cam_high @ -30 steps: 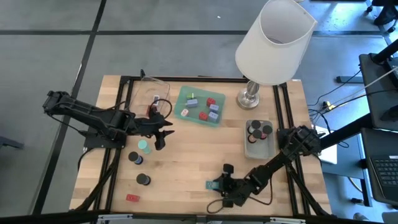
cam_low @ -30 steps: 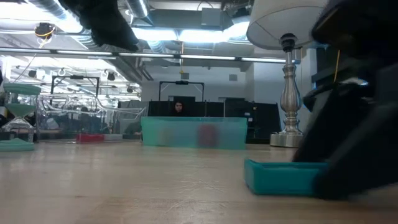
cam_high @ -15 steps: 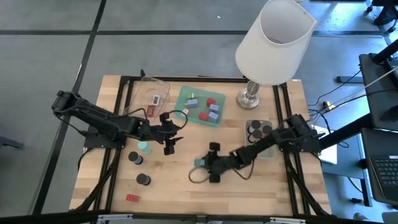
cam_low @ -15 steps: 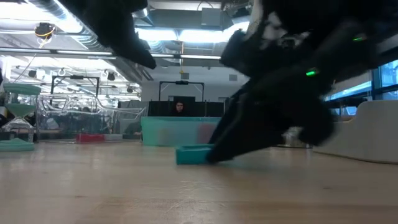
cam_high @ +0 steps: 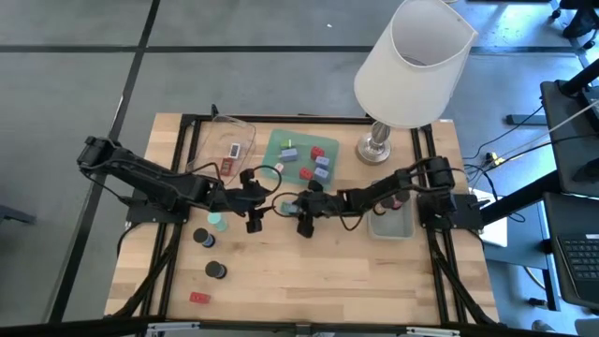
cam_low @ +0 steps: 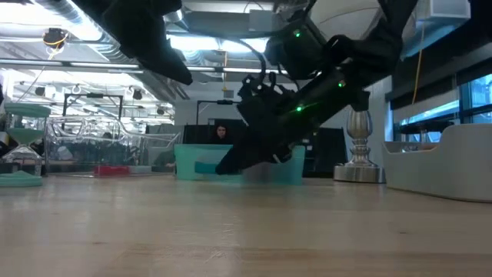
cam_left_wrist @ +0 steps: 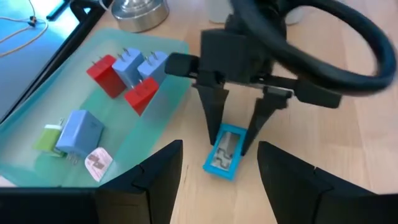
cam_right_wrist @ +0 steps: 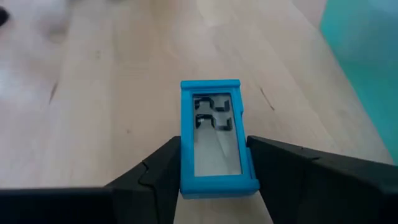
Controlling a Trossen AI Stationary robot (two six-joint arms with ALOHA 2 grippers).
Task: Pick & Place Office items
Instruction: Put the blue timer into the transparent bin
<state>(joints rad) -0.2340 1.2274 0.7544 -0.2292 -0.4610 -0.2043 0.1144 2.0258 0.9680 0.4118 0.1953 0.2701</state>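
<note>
Near the frame's centre, the right gripper point(cam_high: 301, 217) is pinching a teal rectangle point(cam_right_wrist: 211, 135) that risks slipping out, while the open left gripper point(cam_high: 255, 201) is crowding it.

Both arms are matte black, jointed, with looping black cables. The right end effector point(cam_left_wrist: 231, 134) has two tapered black fingers.
</note>
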